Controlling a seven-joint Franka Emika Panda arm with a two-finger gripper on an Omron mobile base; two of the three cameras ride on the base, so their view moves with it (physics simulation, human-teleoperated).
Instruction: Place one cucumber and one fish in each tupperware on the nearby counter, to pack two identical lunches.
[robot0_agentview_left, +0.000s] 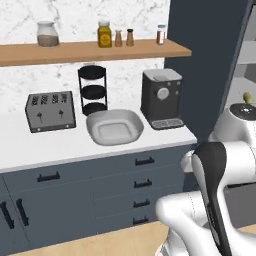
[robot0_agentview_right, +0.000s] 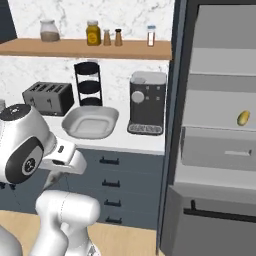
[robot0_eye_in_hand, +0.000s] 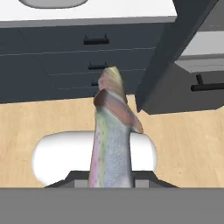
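1. Pinching one fish (robot0_eye_in_hand: 111, 135), the hand (robot0_eye_in_hand: 110, 183) has its two fingers pressed against the fish's sides; the fish's body runs straight out ahead of the hand, over the wooden floor (robot0_eye_in_hand: 183, 148).
2. Beyond the far end of the fish are the dark drawers (robot0_eye_in_hand: 65, 57) with black bar handles, and above them the white edge of the desk (robot0_eye_in_hand: 96, 18).
3. One tupperware (robot0_agentview_left: 115, 126) is in sight: a wide, shallow light-grey tray lying flat on the desk, its rim just showing at the upper left of the hand's own view, well ahead of the fish. Nothing lies in it.
4. One cucumber (robot0_agentview_right: 243, 118) sits on a shelf of the open grey cabinet (robot0_agentview_right: 220, 150), ahead of the hand and off to its right; it is small in both base views, so its shape is hard to make out.
5. On the desk beside the tupperware stand one toaster (robot0_agentview_left: 50, 111), one black three-tier rack (robot0_agentview_left: 93, 89) and one coffee machine (robot0_agentview_left: 161, 98), three in all.
6. On the wooden wall shelf (robot0_agentview_left: 75, 51) above them: one large jar (robot0_agentview_left: 47, 34), one yellow jar (robot0_agentview_left: 104, 35), two small shakers (robot0_agentview_left: 124, 37) and one small bottle (robot0_agentview_left: 161, 34).
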